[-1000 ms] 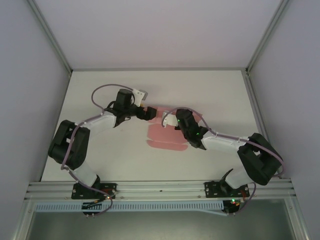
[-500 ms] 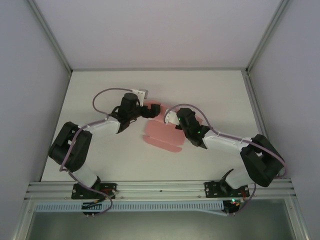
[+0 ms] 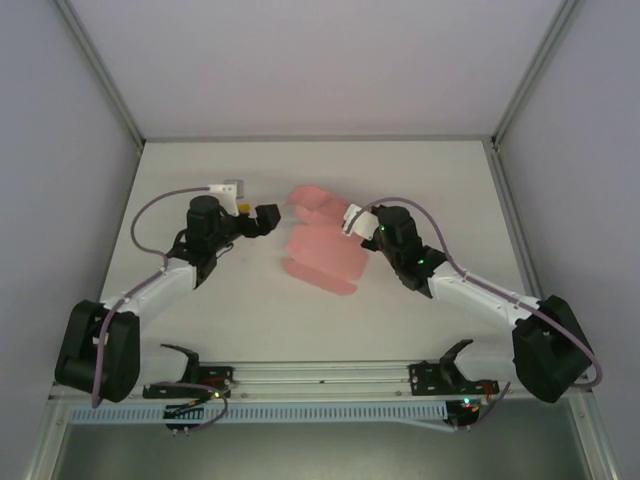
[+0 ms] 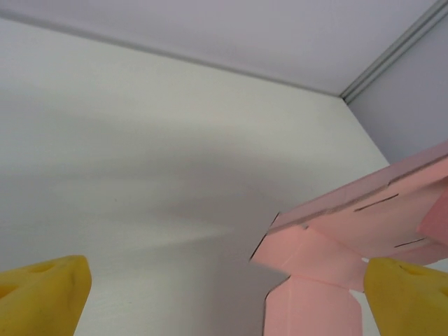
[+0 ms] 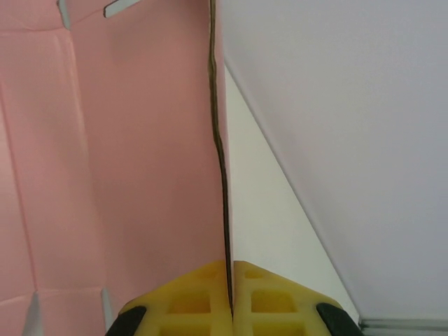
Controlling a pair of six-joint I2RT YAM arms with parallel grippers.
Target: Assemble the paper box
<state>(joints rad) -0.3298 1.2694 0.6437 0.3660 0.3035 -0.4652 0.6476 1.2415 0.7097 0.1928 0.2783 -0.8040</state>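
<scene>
1. The left gripper (image 3: 267, 217) had backed off. A second before, it was right up at the far-left corner of the paper box (image 3: 325, 250); now it sat to the left of the sheet, near it but with bare table (image 3: 440, 190) between them.
2. Its jaws were spread wide with nothing in them. In the left wrist view the two yellow pads (image 4: 42, 290) sat at opposite bottom corners, with the pink card off toward the right one.
3. The right gripper (image 3: 352, 221) hadn't let go. Its jaws were pressed together, pinching the right edge of the card. The right wrist view showed that edge running straight into the seam between the pads.
4. The box itself had shifted. It had moved and turned a bit over that second and now hung above mid-table between the two grippers, angled. From the left wrist camera, it looked lifted off the table, with a shadow under it.
5. My read: it was still basically an open die-cut sheet with its flaps out, so the folding was nowhere near done.
6. With just one pinch holding it, the thin card could sag or swing, and I'd guess the left gripper would have to come back in for a flap.
</scene>
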